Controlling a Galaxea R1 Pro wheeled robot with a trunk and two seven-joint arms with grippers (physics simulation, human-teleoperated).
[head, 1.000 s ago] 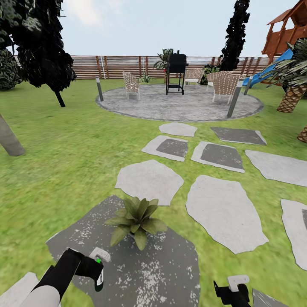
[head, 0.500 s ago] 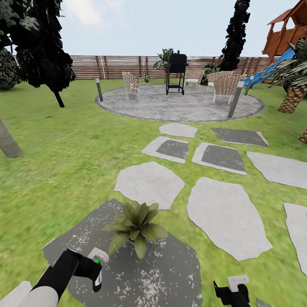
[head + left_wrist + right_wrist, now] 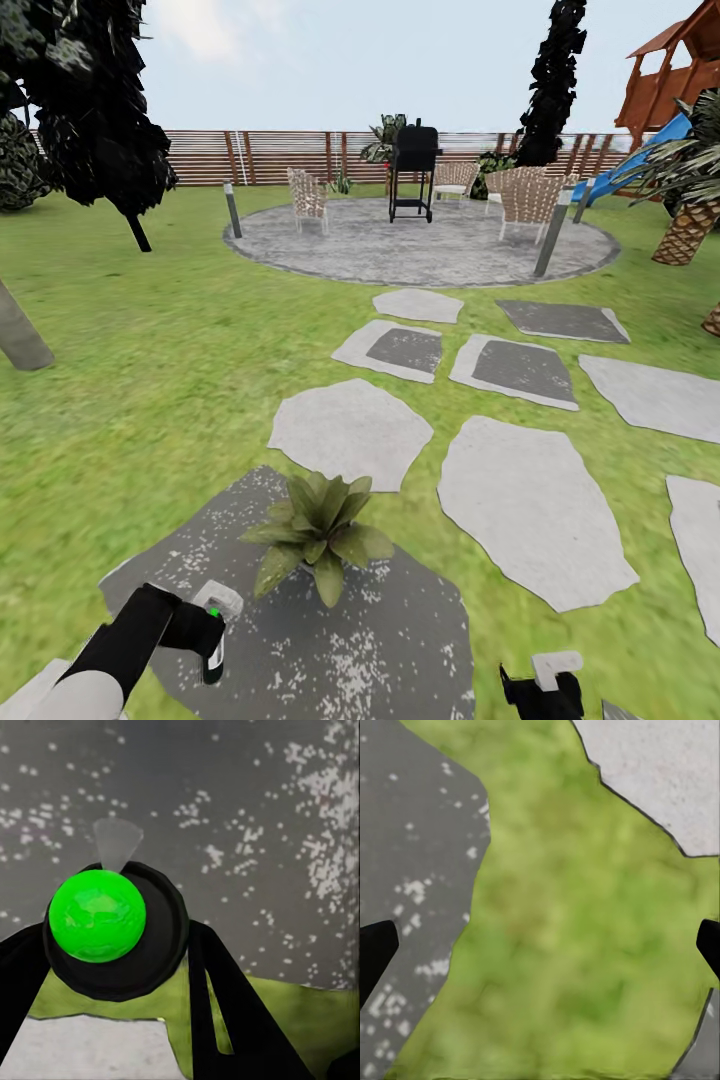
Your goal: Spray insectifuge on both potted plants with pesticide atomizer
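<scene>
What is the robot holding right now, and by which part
The left gripper holds the spray bottle by its body, fingers around it. The right gripper is open, holding nothing.

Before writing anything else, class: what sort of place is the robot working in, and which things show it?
Most likely a back garden: a green lawn crossed by grey stepping stones, a brown slatted fence behind, and a round paved patio with a black grill and woven chairs.

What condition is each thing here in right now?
Pesticide atomizer: held in the left end effector, a faint spray cone showing at its nozzle.
Potted plant: upright on the dark speckled stone.
Right end effector: open, empty, over grass.
</scene>
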